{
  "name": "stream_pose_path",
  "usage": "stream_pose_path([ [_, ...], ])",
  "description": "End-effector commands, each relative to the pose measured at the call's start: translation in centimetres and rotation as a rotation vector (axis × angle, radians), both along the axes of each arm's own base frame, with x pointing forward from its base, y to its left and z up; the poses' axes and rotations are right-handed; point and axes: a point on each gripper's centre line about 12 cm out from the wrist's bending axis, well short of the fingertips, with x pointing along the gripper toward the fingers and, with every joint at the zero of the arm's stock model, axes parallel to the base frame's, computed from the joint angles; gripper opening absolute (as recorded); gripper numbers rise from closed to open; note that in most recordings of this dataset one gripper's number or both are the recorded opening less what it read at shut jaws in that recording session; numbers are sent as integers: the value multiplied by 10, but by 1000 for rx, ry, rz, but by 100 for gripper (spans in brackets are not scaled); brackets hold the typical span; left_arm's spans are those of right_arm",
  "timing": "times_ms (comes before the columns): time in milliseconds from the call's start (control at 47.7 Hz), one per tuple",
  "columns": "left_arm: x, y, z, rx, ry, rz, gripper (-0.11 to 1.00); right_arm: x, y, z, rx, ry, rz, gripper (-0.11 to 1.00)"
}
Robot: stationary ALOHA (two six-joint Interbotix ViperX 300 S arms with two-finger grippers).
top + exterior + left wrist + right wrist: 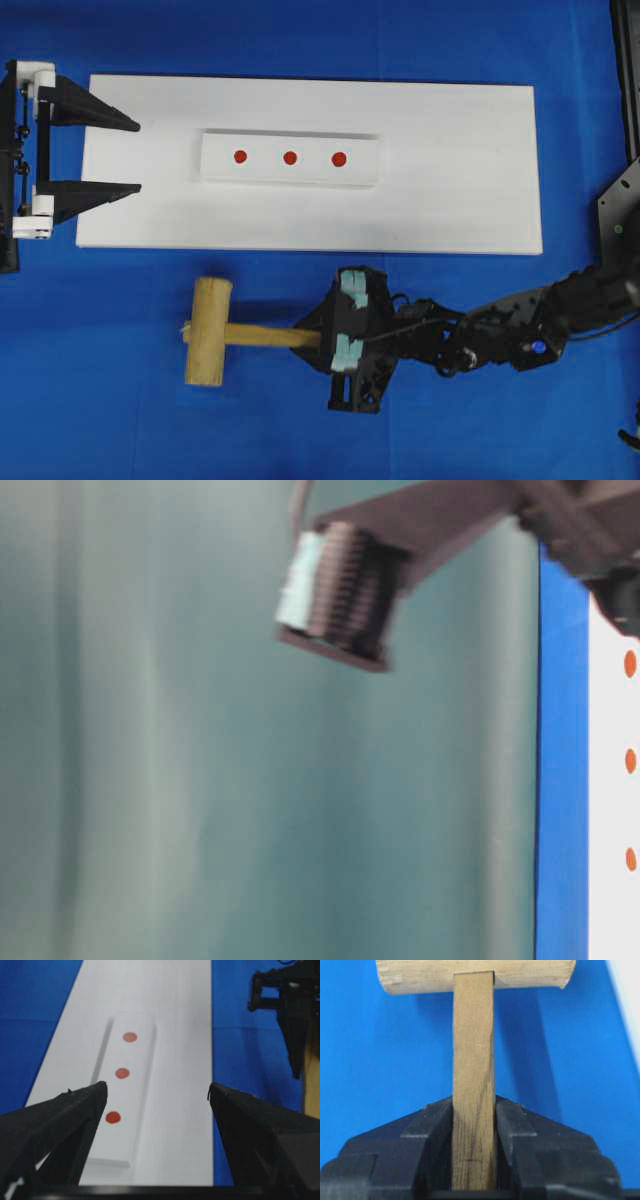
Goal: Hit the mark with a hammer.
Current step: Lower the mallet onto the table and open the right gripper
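Right gripper (349, 335) is clamped on the hammer (225, 333) handle, lower middle of the overhead frame, over the blue counter (100, 420) just below the white board (460, 160). The right wrist view shows both jaws pressed flat against the slim handle, near its free end; head at top of that frame. Left gripper (135, 157) spread wide and holding nothing, parked at the board's left edge, tips pointing right toward the strip.

Marks: three red dots (290, 157) in a row on a raised white strip (290, 175), centre of the board, above and to the right of the hammer head.

Risks, as judgement:
- Grip sits far from the heavy head, so the flat handle could pivot or slide in the jaws on a swing, and the head would land off the dot.
- Dots sit close together; a slight aim error hits the wrong one or the gap between.
- A low approach could clip the board's bottom edge or the strip and shove them.
- Left gripper is near the left dot; a wide swing toward that end could strike it.

Whether the hammer is lifted or resting on the counter: cannot tell.
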Motion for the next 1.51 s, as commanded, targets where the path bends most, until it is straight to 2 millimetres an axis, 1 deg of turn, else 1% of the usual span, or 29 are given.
stream_pose_path([
  [0,1,0,6,4,-24,1,80,8,6,7,3,-35,-7,8],
  [503,-1,0,0,1,-12,2,80,5,7,-31,-61,32,29,9],
  [755,-1,0,0,4,-20,1,80,3,7,-34,-63,42,33,9],
  [797,0,0,1,2,-21,2,80,3,7,-34,-62,43,34,10],
  [839,0,1,1,2,-23,3,80,3,7,-34,-62,43,34,13],
  [881,-1,0,0,2,-21,2,80,3,7,-33,-61,41,35,20],
  [1027,-1,0,1,3,-26,2,80,1,8,-32,-59,47,44,57],
  [1132,-2,1,3,3,-34,3,80,-2,6,-20,-55,27,47,82],
  [1174,-2,0,3,5,-35,1,80,-4,5,-14,-52,17,46,88],
  [1237,-3,0,4,4,-38,2,80,-8,3,-2,-47,-4,47,85],
  [1342,-4,0,6,0,-48,5,80,-18,-2,24,-51,-49,59,79],
  [1468,-5,0,7,3,-54,3,80,-29,-12,52,-76,-97,80,78],
  [1489,-5,0,7,0,-56,4,80,-32,-15,61,-84,-116,84,78],
])
